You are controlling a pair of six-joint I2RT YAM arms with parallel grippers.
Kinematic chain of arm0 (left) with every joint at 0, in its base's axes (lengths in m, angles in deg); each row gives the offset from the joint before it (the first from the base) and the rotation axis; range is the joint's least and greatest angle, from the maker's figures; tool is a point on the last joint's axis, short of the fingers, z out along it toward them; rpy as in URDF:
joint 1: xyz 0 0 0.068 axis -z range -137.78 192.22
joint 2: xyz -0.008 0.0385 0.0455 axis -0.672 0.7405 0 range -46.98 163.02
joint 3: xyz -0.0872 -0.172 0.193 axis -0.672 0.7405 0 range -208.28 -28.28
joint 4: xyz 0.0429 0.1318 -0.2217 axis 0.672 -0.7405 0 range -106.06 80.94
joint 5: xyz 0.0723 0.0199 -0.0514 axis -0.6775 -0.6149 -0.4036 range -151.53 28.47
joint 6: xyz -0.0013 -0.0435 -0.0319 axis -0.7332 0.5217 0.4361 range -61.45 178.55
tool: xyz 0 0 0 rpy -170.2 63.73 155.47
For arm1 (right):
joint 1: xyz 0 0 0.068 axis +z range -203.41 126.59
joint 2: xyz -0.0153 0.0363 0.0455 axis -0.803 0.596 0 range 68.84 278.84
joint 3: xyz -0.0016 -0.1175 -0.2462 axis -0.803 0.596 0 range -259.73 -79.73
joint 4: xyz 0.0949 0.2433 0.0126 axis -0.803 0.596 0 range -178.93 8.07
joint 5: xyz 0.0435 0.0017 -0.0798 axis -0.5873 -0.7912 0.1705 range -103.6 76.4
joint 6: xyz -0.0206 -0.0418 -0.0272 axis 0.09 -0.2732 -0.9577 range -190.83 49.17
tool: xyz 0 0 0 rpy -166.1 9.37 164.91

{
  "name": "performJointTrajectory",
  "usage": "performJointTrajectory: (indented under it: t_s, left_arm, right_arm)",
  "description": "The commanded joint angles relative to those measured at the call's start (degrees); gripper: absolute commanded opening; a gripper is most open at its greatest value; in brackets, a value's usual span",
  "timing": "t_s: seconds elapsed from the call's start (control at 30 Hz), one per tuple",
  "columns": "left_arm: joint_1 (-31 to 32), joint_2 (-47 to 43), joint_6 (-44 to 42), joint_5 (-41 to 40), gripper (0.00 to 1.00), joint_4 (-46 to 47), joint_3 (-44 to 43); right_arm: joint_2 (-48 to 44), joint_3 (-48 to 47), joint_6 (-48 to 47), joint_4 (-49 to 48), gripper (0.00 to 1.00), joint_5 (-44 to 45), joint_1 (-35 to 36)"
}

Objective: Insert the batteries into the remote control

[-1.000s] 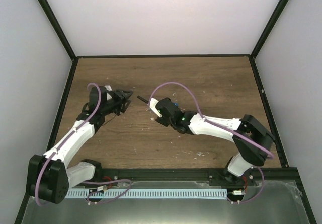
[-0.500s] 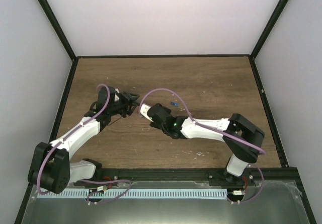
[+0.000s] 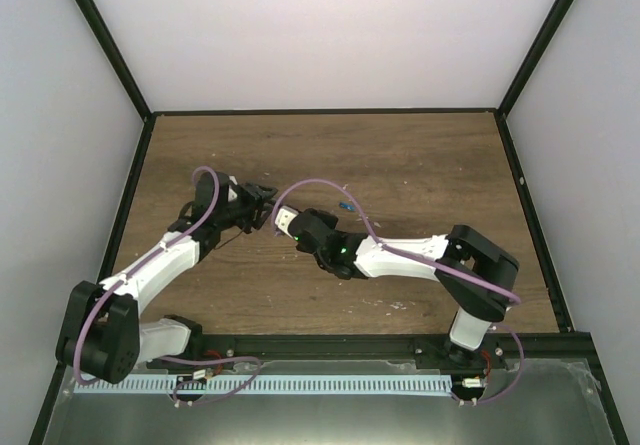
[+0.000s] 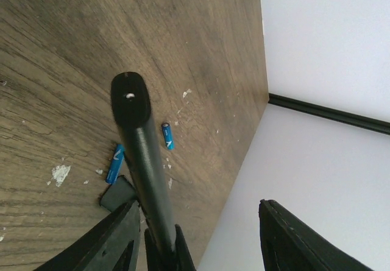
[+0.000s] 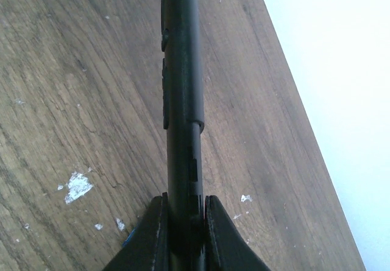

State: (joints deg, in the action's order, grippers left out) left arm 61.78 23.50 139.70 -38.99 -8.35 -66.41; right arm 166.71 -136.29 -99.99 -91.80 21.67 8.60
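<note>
My right gripper (image 5: pixel 184 198) is shut on the remote control (image 5: pixel 181 70), a slim black bar that sticks straight out from its fingers above the wood. In the left wrist view the remote control (image 4: pixel 141 149) points toward the camera. It passes close to the left finger of my left gripper (image 4: pixel 197 203), which is open with a wide gap on the other side. Two blue batteries (image 4: pixel 115 163) (image 4: pixel 167 136) lie on the table under it, one on each side. From above, one battery (image 3: pixel 344 206) shows behind the right arm.
A small black cover piece (image 4: pixel 117 195) lies on the wood by the nearer battery. White specks (image 5: pixel 78 186) dot the table. Both grippers (image 3: pixel 268 207) meet left of centre. The white back wall (image 4: pixel 329 39) and black frame rail (image 4: pixel 329 109) stand close behind.
The right arm has swung left, carrying the remote up to the left gripper. The left arm has reached slightly right to meet it. One battery is now uncovered.
</note>
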Motion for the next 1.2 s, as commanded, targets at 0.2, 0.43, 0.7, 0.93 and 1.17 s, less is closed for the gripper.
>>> performJointTrajectory:
  t_s: [0.2,0.43,0.7,0.93,1.17]
  left_arm:
    - [0.22,2.35,0.43,-0.69,0.55,-0.90,1.11]
    - [0.22,2.97,0.16,-2.23,0.52,-0.71,1.13]
    - [0.23,3.59,0.17,-2.34,0.34,0.14,0.96]
    - [0.22,4.09,-0.20,-1.63,0.24,0.90,0.43]
    - [0.22,4.56,-0.42,-1.13,0.14,1.79,0.52]
  right_arm:
    - [-2.25,-0.86,-1.55,-4.47,0.01,2.34,1.06]
    - [-2.60,-0.31,-2.26,-5.12,0.01,1.30,2.37]
    - [-0.93,0.04,-3.02,-4.63,0.01,3.04,2.64]
    - [0.40,0.00,-3.52,-4.36,0.01,4.36,2.66]
    - [-0.15,0.67,-3.56,-5.36,0.01,4.93,2.72]
